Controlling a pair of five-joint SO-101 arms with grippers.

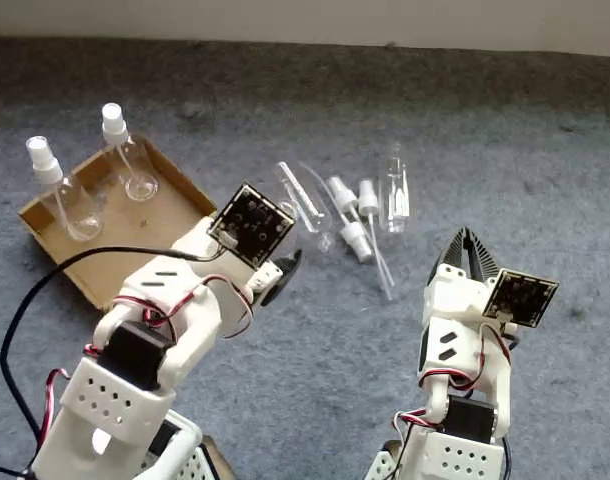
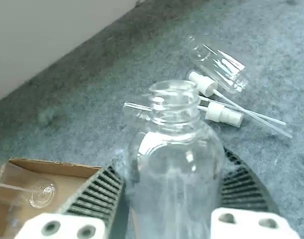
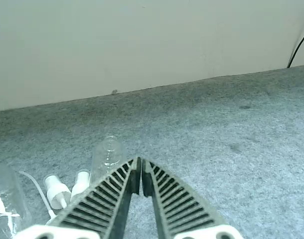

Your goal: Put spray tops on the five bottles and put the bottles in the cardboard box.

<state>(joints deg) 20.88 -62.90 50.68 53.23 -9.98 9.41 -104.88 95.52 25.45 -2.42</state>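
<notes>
My left gripper [image 2: 174,174] is shut on a clear bottle [image 2: 174,149] whose open neck has no spray top. In the high view this bottle [image 1: 303,200] sits just right of the cardboard box [image 1: 55,225], in front of the left gripper [image 1: 285,265]. Two other bare bottles lie on the carpet, with three loose spray tops [image 1: 357,238] and their thin tubes beside them. Two bottles with spray tops [image 1: 60,185] lie in the box. My right gripper [image 1: 467,250] is shut and holds nothing, a little short of the nearer lying bottle [image 3: 106,152].
Grey carpet [image 1: 545,170] covers the table. A pale wall [image 3: 152,45] runs along the far edge. A black cable [image 1: 25,300] loops beside the left arm near the box. Open carpet lies to the right of the loose parts.
</notes>
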